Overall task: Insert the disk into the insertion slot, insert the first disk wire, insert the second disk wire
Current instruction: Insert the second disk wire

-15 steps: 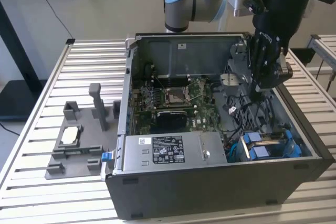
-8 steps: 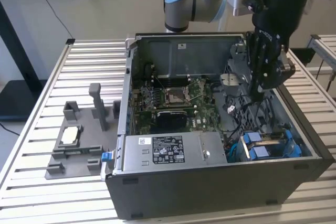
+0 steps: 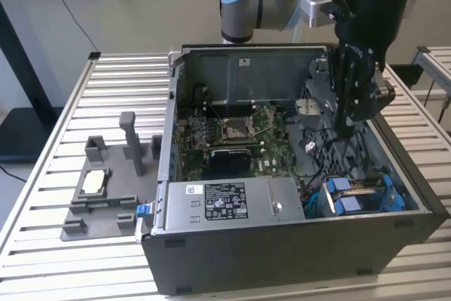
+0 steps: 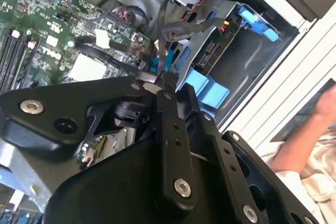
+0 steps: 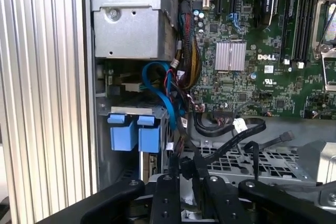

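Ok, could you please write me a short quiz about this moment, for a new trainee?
1. True or false: the disk already sits in the insertion slot.
2. The gripper is shut on: A) a black wire; B) the disk; C) nothing.
3. Fill in: in the exterior view, the grey fixture stands outside the computer case, on the exterior view's ____.
Key: 1 true; 2 A; 3 left.
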Motion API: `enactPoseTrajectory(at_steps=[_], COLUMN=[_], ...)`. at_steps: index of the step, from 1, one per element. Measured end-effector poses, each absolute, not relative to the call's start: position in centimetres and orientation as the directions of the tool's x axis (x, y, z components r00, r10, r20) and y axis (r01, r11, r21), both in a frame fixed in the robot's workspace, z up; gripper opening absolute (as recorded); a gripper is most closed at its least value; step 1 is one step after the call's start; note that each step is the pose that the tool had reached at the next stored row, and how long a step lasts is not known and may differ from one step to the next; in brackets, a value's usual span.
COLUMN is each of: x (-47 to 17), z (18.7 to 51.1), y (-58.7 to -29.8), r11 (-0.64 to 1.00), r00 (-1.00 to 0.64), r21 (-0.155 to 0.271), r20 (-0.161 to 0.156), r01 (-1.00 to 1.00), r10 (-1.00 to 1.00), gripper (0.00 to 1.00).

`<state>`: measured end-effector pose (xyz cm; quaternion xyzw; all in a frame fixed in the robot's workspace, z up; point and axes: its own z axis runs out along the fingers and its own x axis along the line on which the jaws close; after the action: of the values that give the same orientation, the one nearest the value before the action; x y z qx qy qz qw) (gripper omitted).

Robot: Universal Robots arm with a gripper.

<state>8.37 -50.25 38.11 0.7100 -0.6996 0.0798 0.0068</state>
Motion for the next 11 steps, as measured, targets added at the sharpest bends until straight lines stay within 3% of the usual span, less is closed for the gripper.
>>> enactPoseTrajectory(at_steps=[11], x=[7.1], z=[37.7], y=[-49.9], r11=[-0.044], r00=[0.025], r21=[-0.150], r20=[0.124], r01=[-0.988], r10=[-0.992], gripper=[0.25])
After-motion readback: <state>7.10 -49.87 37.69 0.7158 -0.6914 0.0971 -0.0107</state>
